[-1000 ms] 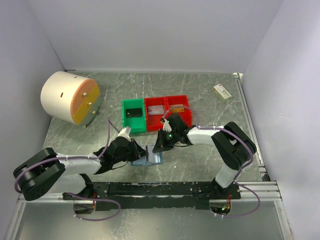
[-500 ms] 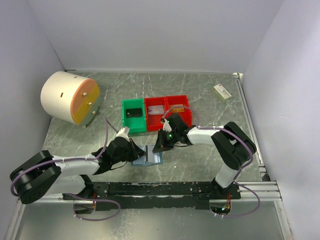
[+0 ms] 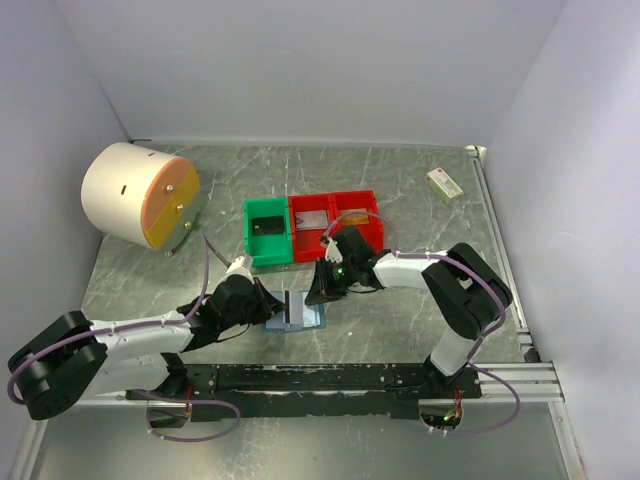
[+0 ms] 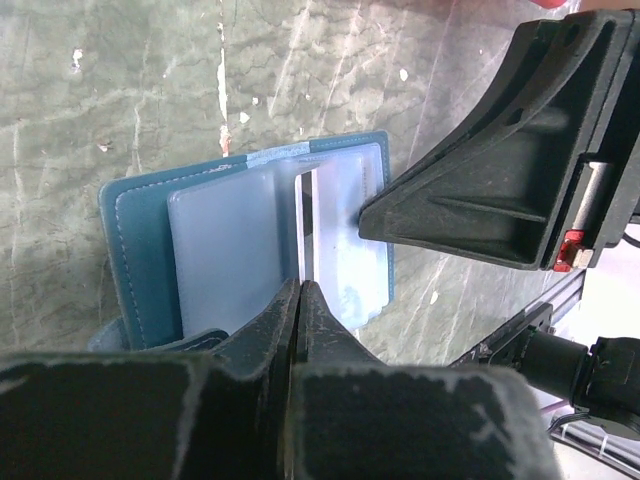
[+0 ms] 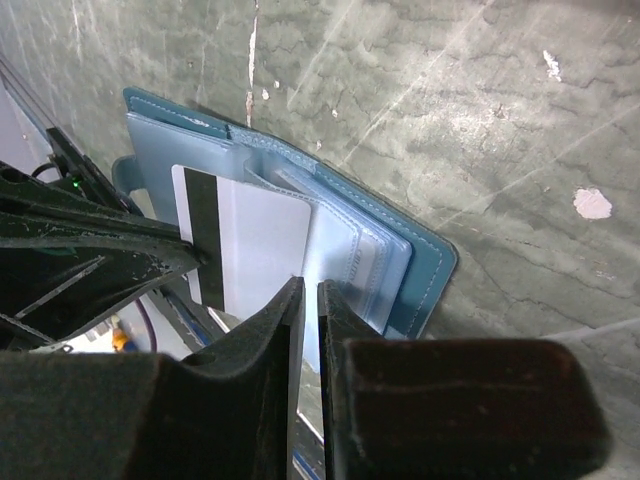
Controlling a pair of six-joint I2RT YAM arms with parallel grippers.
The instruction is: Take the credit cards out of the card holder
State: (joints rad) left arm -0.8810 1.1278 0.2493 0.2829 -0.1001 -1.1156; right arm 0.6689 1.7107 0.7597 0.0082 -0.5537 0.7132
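The blue card holder [image 3: 314, 319] lies open on the table between both arms, its clear sleeves [image 4: 230, 250] facing up. A white credit card [image 5: 255, 250] with a black stripe sticks partway out of it toward the left. My left gripper [image 4: 301, 286] is shut on that card's stripe end, so the card [image 4: 307, 225] shows edge-on in the left wrist view. My right gripper [image 5: 307, 288] presses down on the holder's [image 5: 425, 270] clear sleeve, jaws almost together. Seen from above, the left gripper [image 3: 276, 308] and right gripper [image 3: 318, 294] flank the holder.
Behind the holder stand a green bin [image 3: 267, 232] with a dark card in it and two red bins [image 3: 335, 218] holding cards. A white drum with an orange face [image 3: 135, 195] sits far left. A small cream box [image 3: 444, 183] lies far right.
The left gripper shut on the card and drew back to the left, sliding the card partway out of the holder. The right gripper stayed put on the holder.
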